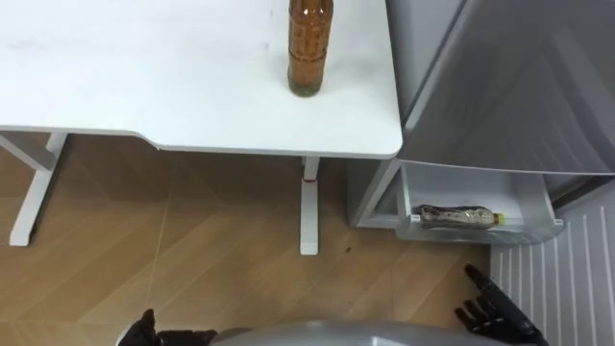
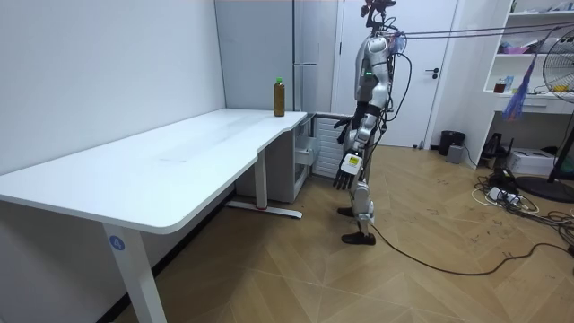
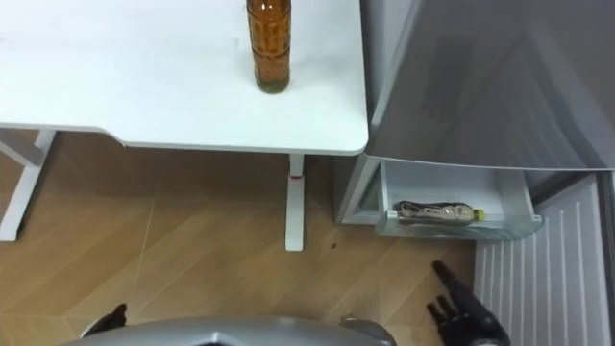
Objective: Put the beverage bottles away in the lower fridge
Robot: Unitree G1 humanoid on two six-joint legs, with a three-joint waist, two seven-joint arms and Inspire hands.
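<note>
Left eye view: a brown bottle (image 1: pixel 309 48) stands upright near the right edge of the table (image 1: pixel 144 86), beside the open fridge. A second bottle (image 1: pixel 456 217) lies flat in the fridge's low bin (image 1: pixel 527 204). The right hand (image 1: pixel 495 309) is empty with its fingers loosely straight, and the left hand (image 2: pixel 347 169) hangs open and empty.

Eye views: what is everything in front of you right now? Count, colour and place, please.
standing bottle: one, amber, upright on the table near its right edge
lying bottle: one, pale with a yellow cap, on its side in the fridge bin
table: one, white, left of the fridge
fridge: one, grey, right of the table
fridge bin: one, white, low on the fridge
floor: light wood
right hand: dark, lower right, fingers relaxed, empty
left hand: dark, bottom left edge
</note>
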